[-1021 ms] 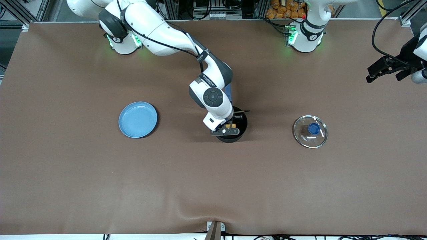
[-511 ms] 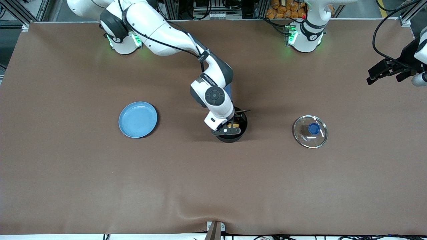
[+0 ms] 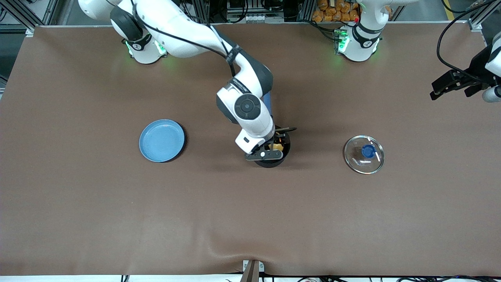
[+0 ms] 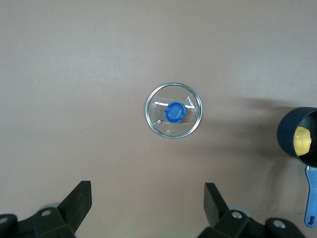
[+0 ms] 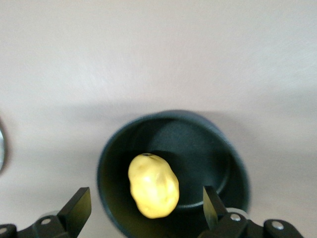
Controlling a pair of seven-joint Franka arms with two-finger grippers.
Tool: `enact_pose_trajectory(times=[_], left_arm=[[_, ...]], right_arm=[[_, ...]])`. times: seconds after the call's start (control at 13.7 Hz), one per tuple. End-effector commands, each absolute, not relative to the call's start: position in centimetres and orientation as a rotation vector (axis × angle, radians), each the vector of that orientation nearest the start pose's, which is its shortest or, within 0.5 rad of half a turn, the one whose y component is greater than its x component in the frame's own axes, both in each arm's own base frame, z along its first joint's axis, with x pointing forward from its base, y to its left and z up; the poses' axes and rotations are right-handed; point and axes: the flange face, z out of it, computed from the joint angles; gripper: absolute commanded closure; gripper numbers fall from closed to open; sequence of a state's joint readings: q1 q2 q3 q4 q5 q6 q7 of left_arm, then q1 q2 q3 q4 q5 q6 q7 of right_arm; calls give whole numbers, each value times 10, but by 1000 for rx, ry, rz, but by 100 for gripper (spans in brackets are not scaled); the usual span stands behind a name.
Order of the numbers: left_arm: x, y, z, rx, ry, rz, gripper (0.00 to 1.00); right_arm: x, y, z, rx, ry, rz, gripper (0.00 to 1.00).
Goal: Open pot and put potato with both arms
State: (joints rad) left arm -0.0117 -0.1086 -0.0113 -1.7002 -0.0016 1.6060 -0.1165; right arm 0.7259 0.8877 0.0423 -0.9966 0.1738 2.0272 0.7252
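1. The lid [image 3: 364, 154] is set on the table, toward the left arm's end.
2. The potato [image 5: 153, 185] lies in the pot [image 5: 218, 148]; both steps appear done.
3. The right gripper [image 3: 264, 154], over the pot, is spread open and empty.
4. The left gripper [image 3: 450, 84] waits open.

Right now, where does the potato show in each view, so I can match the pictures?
Front view: the potato lies inside the pot, partly hidden under the right end effector.
Left wrist view: potato at the frame's edge, in the pot.
Right wrist view: potato in the pot.
Shared landmark: the pot.
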Motion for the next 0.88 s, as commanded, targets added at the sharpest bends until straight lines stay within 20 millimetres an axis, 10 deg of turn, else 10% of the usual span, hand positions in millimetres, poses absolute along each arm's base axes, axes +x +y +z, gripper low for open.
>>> enact_pose_trajectory(times=[0.0, 0.44, 0.8], left_arm=[[528, -18, 623, -3154, -109, 14, 0], [542, -24, 601, -3155, -81, 31, 0], [541, -31, 605, -3178, -69, 16, 0]], right_arm=[[588, 511, 405, -2901, 136, 36, 0], [654, 335, 537, -2969, 356, -140, 0], [650, 228, 624, -2870, 503, -112, 0]])
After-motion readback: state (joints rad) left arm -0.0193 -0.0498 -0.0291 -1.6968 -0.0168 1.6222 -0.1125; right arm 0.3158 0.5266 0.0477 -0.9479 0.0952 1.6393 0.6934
